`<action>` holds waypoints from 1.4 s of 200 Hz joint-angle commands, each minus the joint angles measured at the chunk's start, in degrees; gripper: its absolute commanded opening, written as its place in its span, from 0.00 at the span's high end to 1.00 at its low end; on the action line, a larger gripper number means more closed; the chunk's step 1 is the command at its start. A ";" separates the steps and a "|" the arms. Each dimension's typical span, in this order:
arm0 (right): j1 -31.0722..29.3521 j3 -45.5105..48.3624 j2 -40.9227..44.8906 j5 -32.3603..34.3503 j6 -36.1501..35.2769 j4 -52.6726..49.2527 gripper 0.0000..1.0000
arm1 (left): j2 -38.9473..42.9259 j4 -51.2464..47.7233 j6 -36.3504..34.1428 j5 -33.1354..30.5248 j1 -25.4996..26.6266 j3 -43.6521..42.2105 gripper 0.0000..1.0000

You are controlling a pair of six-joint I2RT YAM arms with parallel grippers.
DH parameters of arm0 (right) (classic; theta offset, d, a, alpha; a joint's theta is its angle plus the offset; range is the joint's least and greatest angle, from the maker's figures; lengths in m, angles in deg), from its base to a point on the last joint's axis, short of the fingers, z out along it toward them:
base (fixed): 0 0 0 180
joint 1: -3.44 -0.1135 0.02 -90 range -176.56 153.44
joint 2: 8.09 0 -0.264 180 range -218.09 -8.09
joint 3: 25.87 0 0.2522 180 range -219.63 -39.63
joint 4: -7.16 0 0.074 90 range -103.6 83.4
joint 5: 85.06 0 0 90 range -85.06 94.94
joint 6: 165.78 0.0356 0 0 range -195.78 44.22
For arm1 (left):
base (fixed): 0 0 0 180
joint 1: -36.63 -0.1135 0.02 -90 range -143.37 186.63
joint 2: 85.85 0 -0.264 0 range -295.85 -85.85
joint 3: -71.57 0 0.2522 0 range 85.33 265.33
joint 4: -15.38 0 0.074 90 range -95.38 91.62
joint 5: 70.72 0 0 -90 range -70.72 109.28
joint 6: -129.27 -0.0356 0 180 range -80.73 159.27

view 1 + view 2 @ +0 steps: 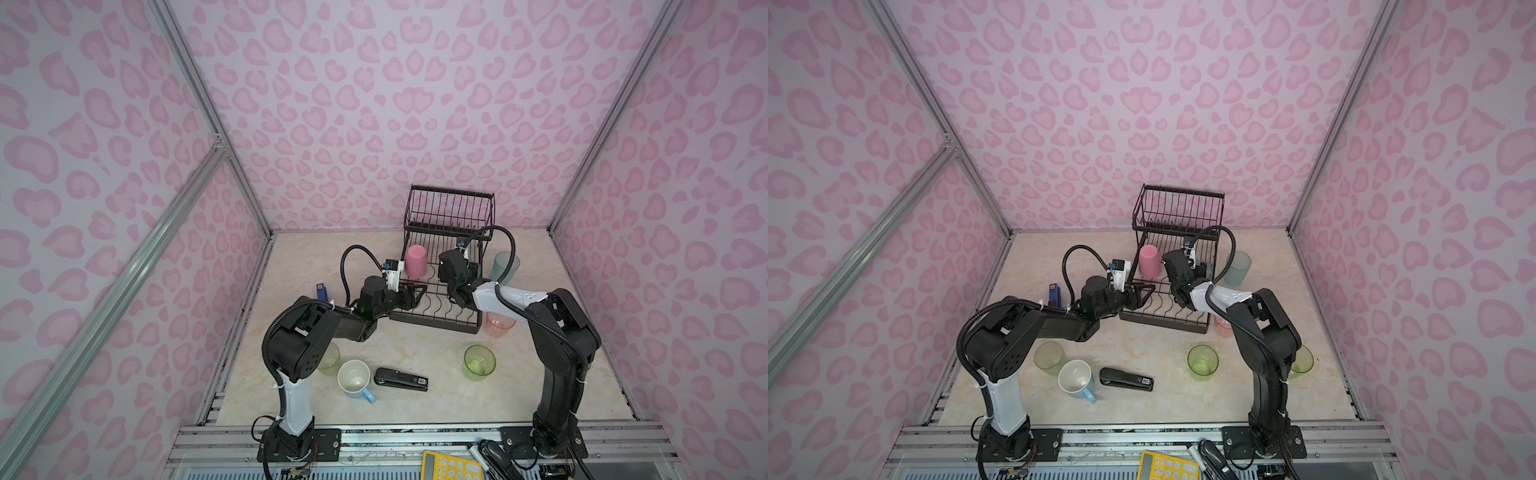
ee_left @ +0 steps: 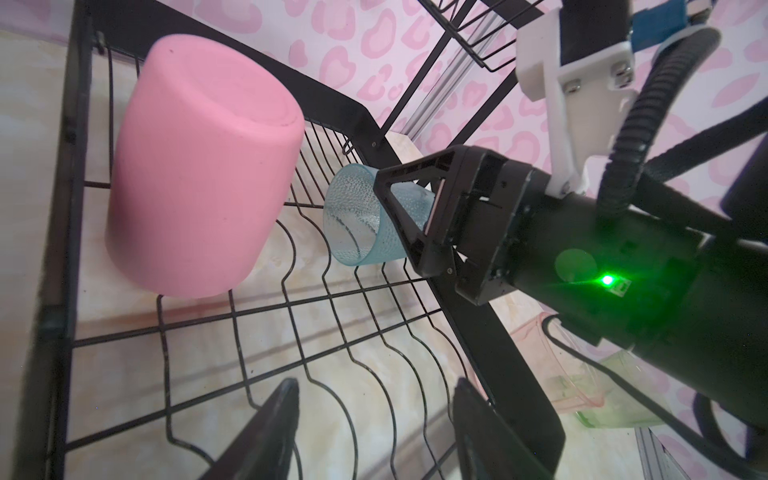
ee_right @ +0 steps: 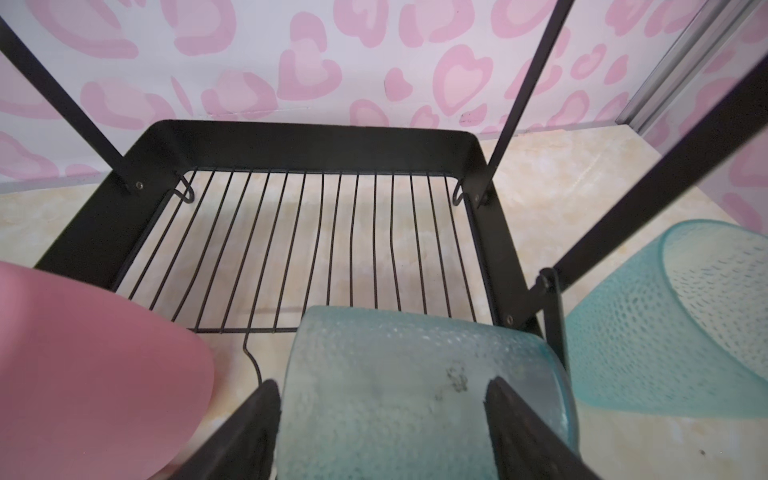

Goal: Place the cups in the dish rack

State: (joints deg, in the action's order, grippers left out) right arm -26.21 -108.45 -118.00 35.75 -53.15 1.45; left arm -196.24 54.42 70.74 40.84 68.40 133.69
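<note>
The black wire dish rack (image 1: 436, 326) (image 1: 1163, 326) stands at the back of the table. A pink cup (image 1: 416, 261) (image 1: 1149, 261) (image 2: 199, 174) sits upside down in its lower tray. My right gripper (image 3: 382, 390) (image 2: 395, 220) is shut on a frosted blue-grey cup (image 3: 415, 395) (image 2: 357, 220), held on its side just above the tray wires. My left gripper (image 1: 419, 293) (image 2: 374, 386) hovers open over the tray's left part, holding nothing. A second blue-grey cup (image 1: 506, 266) (image 3: 673, 324) stands outside the rack on the right.
On the table in front are a pale green tumbler (image 1: 1049, 357), a light-blue mug (image 1: 354, 376), a black stapler (image 1: 401, 379), a clear green cup (image 1: 480, 362) and a pinkish ribbed cup (image 1: 500, 326). A blue stapler (image 1: 322, 291) lies left of the rack.
</note>
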 commanded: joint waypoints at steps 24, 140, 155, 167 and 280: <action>-1.56 0.46 2.26 -3.40 3.40 -16.76 0.24 | -1.49 -4.20 1.04 0.12 -0.30 -0.02 0.39; -3.26 4.61 11.60 -0.97 -0.64 -12.79 0.24 | -1.94 -3.82 1.65 0.59 -0.39 0.16 0.39; -3.00 3.53 11.09 -0.86 -1.25 -13.24 0.24 | -1.72 -3.93 1.65 0.65 -0.39 0.06 0.39; -2.76 3.24 11.36 -1.19 -1.16 -14.00 0.24 | -1.76 -3.93 1.63 0.89 -0.39 0.04 0.39; -2.87 11.83 28.94 -12.16 11.05 -27.19 0.25 | 1.73 -6.45 -1.15 1.57 1.21 -0.54 0.39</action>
State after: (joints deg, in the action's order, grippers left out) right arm -28.90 -97.72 -91.16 28.41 -48.21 -20.58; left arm -195.98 54.33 71.57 42.83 68.73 133.45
